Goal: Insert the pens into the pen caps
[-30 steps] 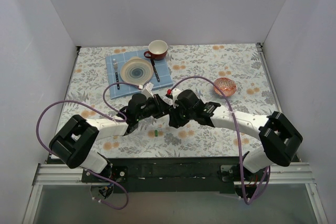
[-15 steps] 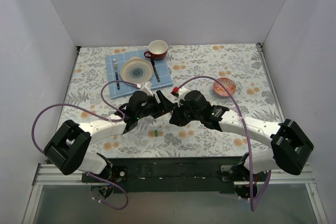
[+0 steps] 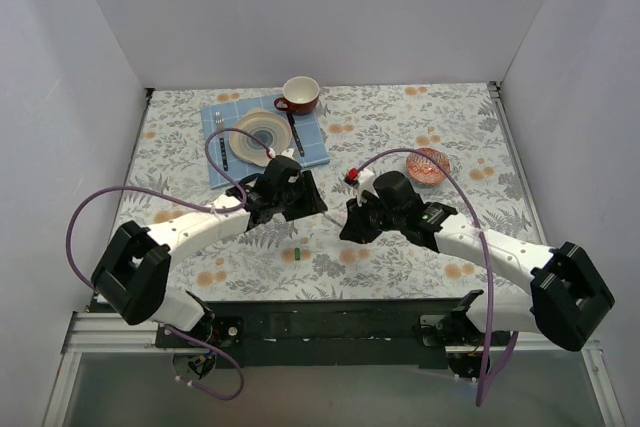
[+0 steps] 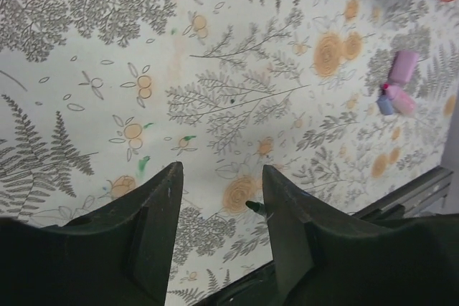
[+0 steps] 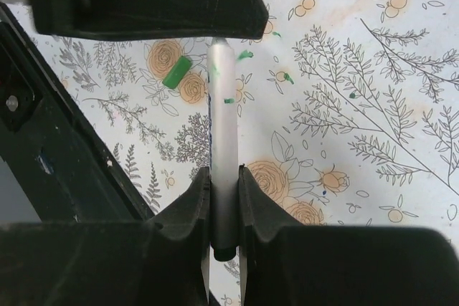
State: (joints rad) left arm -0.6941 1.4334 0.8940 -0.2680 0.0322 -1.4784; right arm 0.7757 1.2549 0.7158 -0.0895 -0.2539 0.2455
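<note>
Right fingers (image 5: 186, 220) pinch a slim white plastic pen (image 5: 222, 105), probably aimed at the upper-left short green cap (image 5: 176, 72); left fingers (image 4: 154, 220) stand open, empty.

Your surface (image 3: 400, 117) carries a print of grey ferns and orange flowers, dotted here and there with small green marks. At its far left you have a blue mat (image 3: 313, 143), with a red cup (image 3: 300, 94) at the mat's far edge. An orange patterned bowl (image 3: 428, 165) sits right of centre. A green cap (image 3: 298, 254) lies near the front edge. Your left wrist view shows a lilac cap (image 4: 405, 67) just beside a pink cap (image 4: 403, 102).
</note>
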